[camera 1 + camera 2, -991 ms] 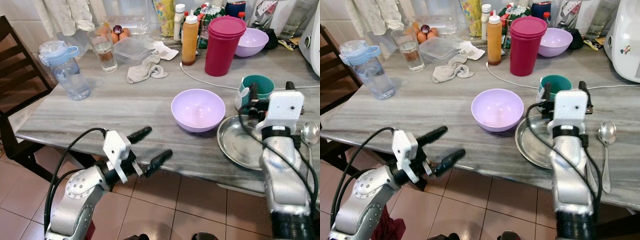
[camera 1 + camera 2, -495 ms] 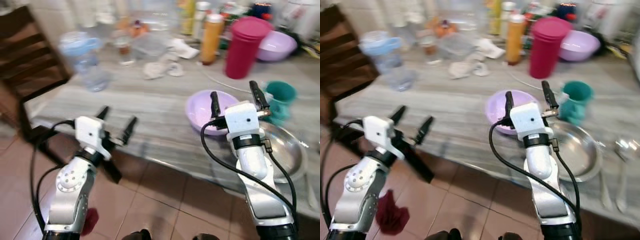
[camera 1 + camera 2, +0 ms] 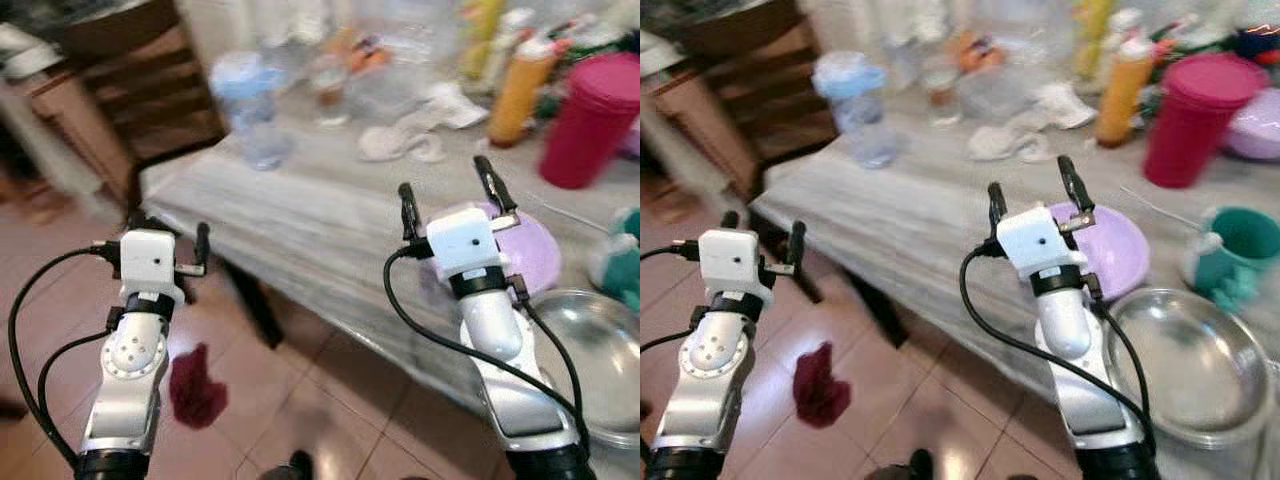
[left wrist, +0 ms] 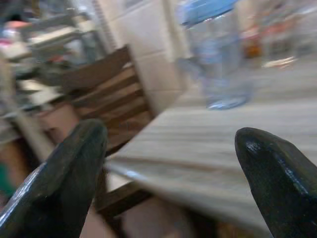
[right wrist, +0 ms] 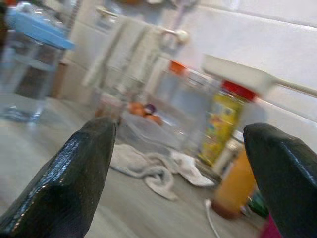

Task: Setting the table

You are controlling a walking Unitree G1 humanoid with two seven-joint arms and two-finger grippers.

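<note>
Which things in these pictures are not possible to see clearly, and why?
- Items at the table's back: motion blur, both eye views.
- Metal plate: cut by the edge, left eye view.
- Purple bowl: partly behind the right gripper.
- Water bottle: blurred, left wrist view.

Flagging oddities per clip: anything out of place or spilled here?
A dark red cloth lies crumpled on the floor tiles beside the table, near the left gripper. A crumpled grey rag sits among the tableware. Nothing looks spilled.

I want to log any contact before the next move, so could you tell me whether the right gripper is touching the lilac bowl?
Cannot tell. In the right eye view the open right gripper overlaps the lilac bowl, with the wrist covering the bowl's near edge, and the blur shows no plain gap or contact.
</note>
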